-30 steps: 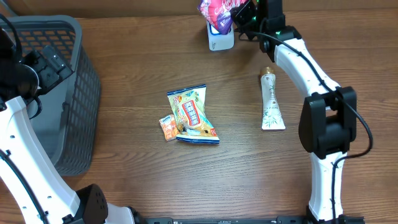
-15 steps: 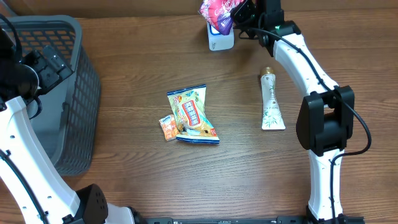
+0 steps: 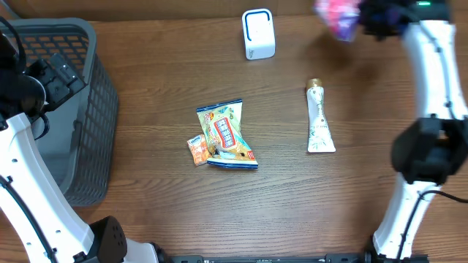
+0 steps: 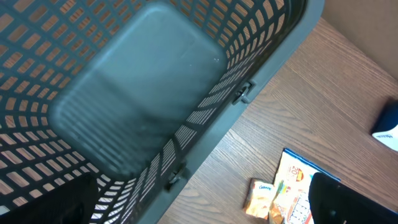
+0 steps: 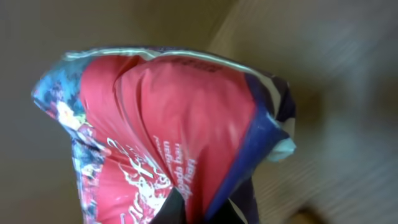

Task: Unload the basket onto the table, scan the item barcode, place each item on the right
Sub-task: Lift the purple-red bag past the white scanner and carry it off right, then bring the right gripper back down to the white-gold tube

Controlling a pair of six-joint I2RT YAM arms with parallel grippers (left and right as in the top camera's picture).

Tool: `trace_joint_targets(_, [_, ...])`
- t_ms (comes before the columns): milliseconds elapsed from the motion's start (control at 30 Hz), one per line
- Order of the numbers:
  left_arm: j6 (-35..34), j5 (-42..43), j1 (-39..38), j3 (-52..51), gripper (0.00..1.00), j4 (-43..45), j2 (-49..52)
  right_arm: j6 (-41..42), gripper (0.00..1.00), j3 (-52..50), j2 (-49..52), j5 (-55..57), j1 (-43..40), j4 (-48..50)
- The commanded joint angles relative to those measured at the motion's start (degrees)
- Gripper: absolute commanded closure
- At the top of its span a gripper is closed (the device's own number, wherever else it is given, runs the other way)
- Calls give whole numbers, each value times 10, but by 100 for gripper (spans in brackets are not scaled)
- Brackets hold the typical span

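- Packet (image 5: 174,124) of red and blue foil is pinched by the right tool (image 3: 368,17), whose jaws are pressed together on the bag's lower edge. The right wrist view is almost half filled by its crinkled face.
- Overhead, that packet is seen blurred, held up over the far right corner of the bench (image 3: 146,212). It is well apart from the white scanner (image 3: 258,33) on its left.
- The scanner is stood upright at the bench's far edge.
- The left tool (image 4: 199,208) is held spread wide above the grey basket (image 4: 143,93), with one dark finger seen at each lower corner of its wrist view.
- At mid-bench a yellow snack bag (image 3: 225,131) is laid flat, with a small orange sachet (image 3: 197,150) just beside its left edge.
- A cream tube (image 3: 319,120) is laid to the right of them, apart, its cap pointed at the far edge.
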Motion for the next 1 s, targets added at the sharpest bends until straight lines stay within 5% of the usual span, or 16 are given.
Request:
trace_joint_targets(0, [8, -5, 0, -3, 0, 1, 3, -41, 96, 7, -33, 36, -102, -64])
trace_joint_targets(200, [8, -5, 0, -3, 0, 1, 3, -130, 96, 3, -4, 154, -248, -138])
trace_joint_targets(533, [8, -5, 0, -3, 0, 1, 3, -197, 96, 3, 68, 153, -367, -100])
trace_joint_targets(633, [8, -5, 0, -3, 0, 1, 3, -263, 71, 3, 77, 129, -384, -77])
trace_joint_targets(733, [8, -5, 0, -3, 0, 1, 3, -288, 21, 4, 77, 126, -384, -82])
trace_joint_targets(967, [8, -5, 0, -3, 0, 1, 3, -345, 9, 68, 52, -57, -376, -137])
